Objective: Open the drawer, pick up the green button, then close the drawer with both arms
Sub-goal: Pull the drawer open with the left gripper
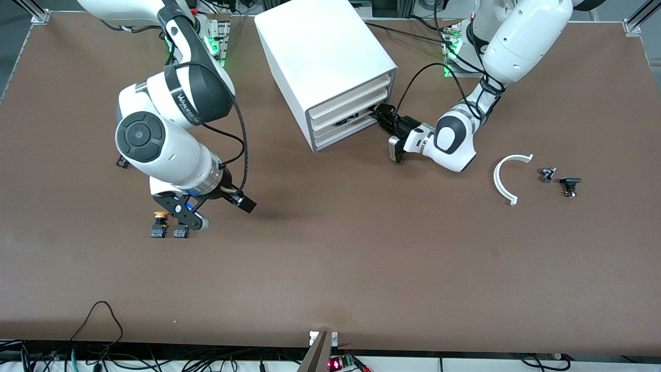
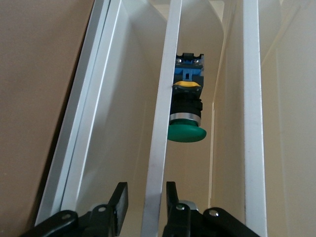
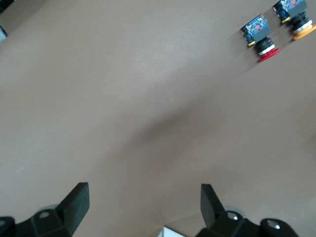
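Observation:
The white cabinet (image 1: 325,57) stands toward the robots' end of the table. One of its drawers (image 1: 345,129) stands slightly ajar, with dark parts showing in the gap. My left gripper (image 1: 382,114) is at that drawer's front. In the left wrist view its fingers (image 2: 119,197) straddle the drawer's thin white front edge (image 2: 160,123), a small gap on each side. Inside lies the green-capped button (image 2: 186,129). My right gripper (image 1: 186,221) hangs open over the table beside two buttons, holding nothing.
A red-capped button (image 3: 261,42) and a yellow-capped one (image 3: 296,19) stand on the table by the right gripper. Toward the left arm's end lie a white curved piece (image 1: 503,178) and two small dark parts (image 1: 547,174) (image 1: 570,185).

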You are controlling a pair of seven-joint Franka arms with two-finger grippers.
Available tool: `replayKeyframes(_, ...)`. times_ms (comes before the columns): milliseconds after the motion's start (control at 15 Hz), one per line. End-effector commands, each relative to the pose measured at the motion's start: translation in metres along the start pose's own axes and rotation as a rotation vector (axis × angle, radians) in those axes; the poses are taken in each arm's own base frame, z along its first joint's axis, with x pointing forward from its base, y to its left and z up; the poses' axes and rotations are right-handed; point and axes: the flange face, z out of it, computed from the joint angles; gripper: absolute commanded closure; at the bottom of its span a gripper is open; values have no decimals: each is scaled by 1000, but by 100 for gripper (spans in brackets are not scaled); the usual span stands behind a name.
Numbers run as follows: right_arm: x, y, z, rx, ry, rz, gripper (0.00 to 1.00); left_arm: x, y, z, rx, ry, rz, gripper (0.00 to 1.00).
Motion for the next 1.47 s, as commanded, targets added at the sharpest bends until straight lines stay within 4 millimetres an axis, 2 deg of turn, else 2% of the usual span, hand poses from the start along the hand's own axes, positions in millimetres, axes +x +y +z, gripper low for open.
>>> replayKeyframes(0,-5,-12,-8,18,-7,42,0,2,2,3,-4,26,31,100)
replayKeyframes(333,-16,-25,-11,59,12,70,0,14,6,-16,13,48,42,100)
replayKeyframes(467,-22,-32,-8,75,18,80,0,21,8,-30,26,63,50,100)
replayKeyframes(733,-29,-41,-5,104,28,84,0,42,16,-87,113,55,53,100)
replayKeyframes(933,-42,-52,-1,132,35,107,0,56,25,-127,186,53,43,100)
replayKeyframes(1133,-56,-62,4,147,37,139,0,62,23,-147,215,58,52,100)
replayKeyframes(1267,-76,-74,14,156,32,171,0,64,19,-153,220,59,53,100)
replayKeyframes(1333,-86,-79,19,160,29,187,0,64,19,-153,220,59,51,62)
replayKeyframes(1400,-96,-85,20,171,27,215,0,64,20,-154,221,59,55,1)
